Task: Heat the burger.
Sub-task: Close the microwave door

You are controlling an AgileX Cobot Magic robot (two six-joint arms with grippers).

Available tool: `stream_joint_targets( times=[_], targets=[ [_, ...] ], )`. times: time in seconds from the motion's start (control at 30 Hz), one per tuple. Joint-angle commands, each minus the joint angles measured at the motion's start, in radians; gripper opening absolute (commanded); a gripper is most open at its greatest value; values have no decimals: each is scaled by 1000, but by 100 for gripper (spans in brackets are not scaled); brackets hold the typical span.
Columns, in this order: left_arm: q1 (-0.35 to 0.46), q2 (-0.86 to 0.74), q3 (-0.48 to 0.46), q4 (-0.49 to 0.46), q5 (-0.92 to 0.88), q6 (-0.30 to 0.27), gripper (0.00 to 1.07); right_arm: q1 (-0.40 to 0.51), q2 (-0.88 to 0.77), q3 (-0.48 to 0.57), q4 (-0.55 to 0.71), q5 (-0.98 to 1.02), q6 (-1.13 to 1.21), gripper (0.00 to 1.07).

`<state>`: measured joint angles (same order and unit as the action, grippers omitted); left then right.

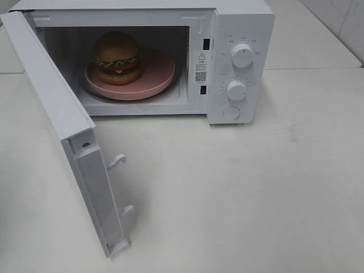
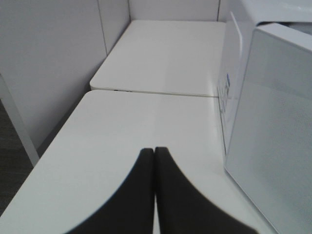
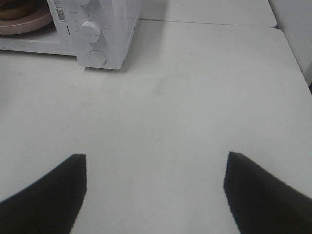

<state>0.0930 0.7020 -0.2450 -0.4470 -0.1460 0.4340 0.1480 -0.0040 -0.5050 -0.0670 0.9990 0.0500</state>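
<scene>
Though the burger sat in the microwave, its door at eight o'clock gaped, heating seemingly unstarted; left hand pinched together, empty, right hand spread wide, empty.

Microwave stood on white table, door wide open. Burger sat on pink plate inside, toward plate's hinge-side edge. Upper knob, lower knob, round button stacked on panel.

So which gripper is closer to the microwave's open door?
Left. The left gripper, shut, sits just beside the door; the right gripper, open, hangs over the table on the dial side of the microwave, well off.
</scene>
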Motion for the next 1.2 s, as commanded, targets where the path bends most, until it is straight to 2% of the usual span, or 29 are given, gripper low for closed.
stream_joint_targets(
  times=[0.03,0.07,0.1,0.13,0.17,0.2,0.23,0.27,0.3,0.33,0.37,0.4,0.43,0.47,0.5,0.53,0.57,0.63,0.97,1.1,1.2],
  targets=[
    [3,42,15,65,-136,-99,0,-5,-27,2,0,-4,-1,75],
    [3,42,15,65,-136,-99,0,-5,-27,2,0,-4,-1,75],
    [3,69,15,160,-154,-183,0,-5,-27,2,0,-4,-1,75],
    [3,69,15,160,-154,-183,0,-5,-27,2,0,-4,-1,75],
    [3,80,15,211,-164,-230,0,-5,-27,2,0,-4,-1,75],
    [3,106,15,310,-188,-360,0,-5,-27,2,0,-4,-1,75],
    [3,106,15,310,-188,-360,0,-5,-27,2,0,-4,-1,75],
    [3,118,15,374,-206,-424,0,-5,-27,2,0,-4,-1,75],
    [3,153,15,497,-249,-533,0,-5,-27,2,1,-4,-1,75],
    [3,153,15,497,-249,-533,0,-5,-27,2,1,-4,-1,75],
    [3,194,15,649,-308,-627,0,-5,-27,2,1,-4,-1,75],
    [3,194,15,649,-308,-627,0,-5,-27,2,1,-4,-1,75],
    [3,213,15,707,-343,-671,0,-5,-27,2,1,-4,-1,75],
    [3,257,15,820,-402,-752,0,-5,-27,2,1,-4,-1,75],
    [3,257,15,820,-402,-752,0,-5,-27,2,1,-4,-1,75],
    [3,308,15,888,-463,-817,0,-5,-27,2,1,-4,-1,75],
    [3,308,15,888,-463,-817,0,-5,-27,2,1,-4,-1,75],
    [3,374,12,947,-557,-853,0,-5,-27,2,1,-4,-1,75],
    [3,556,10,976,-764,-866,0,-5,-27,2,1,-4,-1,75],
    [-3,590,7,984,-789,-865,0,-5,-27,2,1,-4,-1,75],
    [-45,613,-2,984,-788,-851,0,-5,-27,2,1,-4,-1,75]
  ],
)
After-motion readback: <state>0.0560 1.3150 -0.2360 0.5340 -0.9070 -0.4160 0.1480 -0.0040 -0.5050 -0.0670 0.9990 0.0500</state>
